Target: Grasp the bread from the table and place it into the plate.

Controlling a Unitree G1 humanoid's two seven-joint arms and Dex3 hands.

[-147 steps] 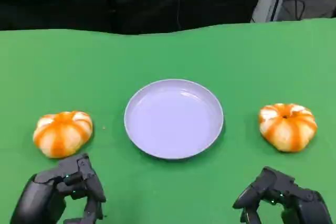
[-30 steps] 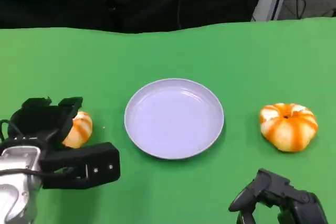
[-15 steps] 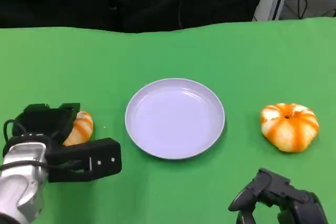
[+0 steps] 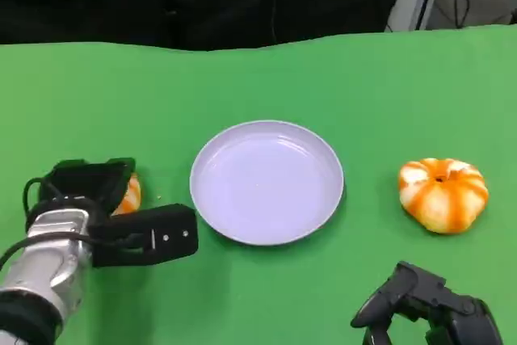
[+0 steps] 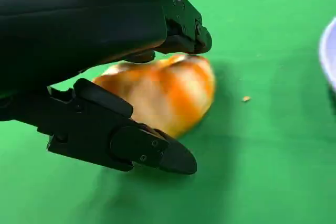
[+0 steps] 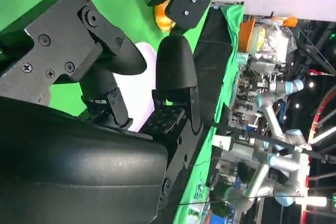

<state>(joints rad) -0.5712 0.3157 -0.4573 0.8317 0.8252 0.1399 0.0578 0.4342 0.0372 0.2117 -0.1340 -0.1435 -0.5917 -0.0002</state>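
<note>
The left bread roll (image 4: 129,194) sits at the frame's left-centre in the head view, mostly covered by the left hand (image 4: 97,208); only an orange-and-white sliver shows at the hand's right edge. In the left wrist view the same roll (image 5: 165,95) lies between that hand's fingers, one finger (image 5: 184,27) over its top and another (image 5: 136,148) low along its near side. They bracket it closely, but whether they actually press on it I cannot tell. The roll is round, pumpkin-shaped, no clear long axis. It rests on the green table (image 4: 258,78).

The plate (image 4: 267,182) is just to the right of this hand, frame centre, lavender, nothing in it. So the carry looks like a short move rightward across the frame.

A second bread roll (image 4: 443,194) sits at right-centre, well apart from the plate. The right hand (image 4: 424,309) is at the lower right, below that roll, touching nothing, its fingers nearly closed. The left hand is plainly the nearer one to its roll.
</note>
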